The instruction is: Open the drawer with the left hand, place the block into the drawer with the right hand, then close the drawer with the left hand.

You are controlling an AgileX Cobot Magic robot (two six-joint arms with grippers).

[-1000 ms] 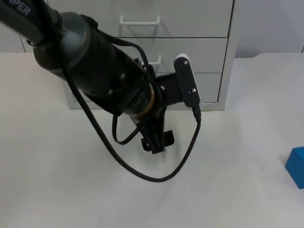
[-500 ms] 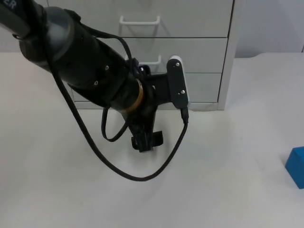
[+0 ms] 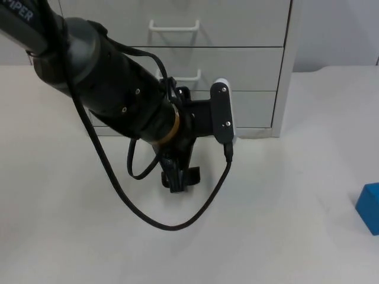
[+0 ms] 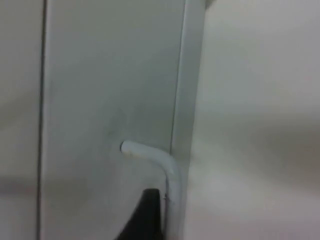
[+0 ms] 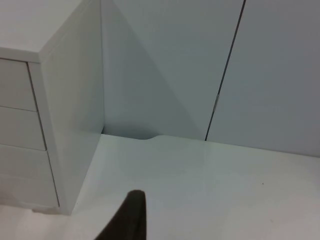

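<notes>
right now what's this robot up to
The left gripper is low on the table in front of the white drawer cabinet, near the bottom drawer's handle. All drawers look shut. The blue block sits untouched at the table's right edge, and the right arm waits beside the cabinet.

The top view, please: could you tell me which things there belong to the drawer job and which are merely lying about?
Belonging to the job:
- white three-drawer cabinet, drawers shut
- white loop handle, close by the left fingertip
- blue block, at the table's right edge
- left gripper, low before the cabinet

Merely there:
- white table top
- grey partition wall
</notes>
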